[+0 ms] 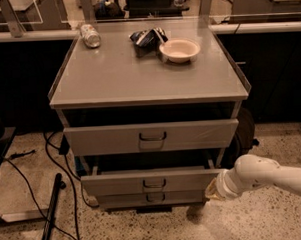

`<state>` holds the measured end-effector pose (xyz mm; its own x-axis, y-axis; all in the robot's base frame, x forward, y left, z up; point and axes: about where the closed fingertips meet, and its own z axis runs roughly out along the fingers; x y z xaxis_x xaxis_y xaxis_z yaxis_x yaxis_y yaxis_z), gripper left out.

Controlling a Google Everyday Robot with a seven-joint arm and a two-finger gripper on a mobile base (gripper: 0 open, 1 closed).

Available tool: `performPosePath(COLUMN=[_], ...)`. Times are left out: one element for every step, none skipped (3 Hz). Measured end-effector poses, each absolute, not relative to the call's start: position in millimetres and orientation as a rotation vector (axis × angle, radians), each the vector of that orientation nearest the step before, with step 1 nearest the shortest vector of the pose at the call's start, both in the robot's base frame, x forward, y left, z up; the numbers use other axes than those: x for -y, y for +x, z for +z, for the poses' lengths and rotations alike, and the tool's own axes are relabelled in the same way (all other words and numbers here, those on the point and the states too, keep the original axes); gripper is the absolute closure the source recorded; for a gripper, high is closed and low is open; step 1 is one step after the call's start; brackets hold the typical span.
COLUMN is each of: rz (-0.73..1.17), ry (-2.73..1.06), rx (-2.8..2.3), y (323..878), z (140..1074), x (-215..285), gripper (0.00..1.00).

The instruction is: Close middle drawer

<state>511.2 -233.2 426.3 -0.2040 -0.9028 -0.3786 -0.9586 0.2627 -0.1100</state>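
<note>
The middle drawer (124,183) is standing pulled out of the cabinet (113,78), its long front running left to right. The gripper (211,189) is sitting at the right end of that front (whether open or closed cannot be told), so the closing push is likely pointing straight back into the cabinet.

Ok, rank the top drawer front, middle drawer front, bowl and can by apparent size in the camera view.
1. top drawer front
2. middle drawer front
3. bowl
4. can
The gripper is at the middle drawer front's right end.
</note>
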Motion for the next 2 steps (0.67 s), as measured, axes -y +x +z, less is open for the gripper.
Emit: performPosePath(rz=[0.205,0.203], ry=[-1.708,-1.723], rx=[-2.11,-2.018], y=[516.2,525.7], z=[416.9,408.2], x=[226.0,212.3], gripper=[1.0,1.0])
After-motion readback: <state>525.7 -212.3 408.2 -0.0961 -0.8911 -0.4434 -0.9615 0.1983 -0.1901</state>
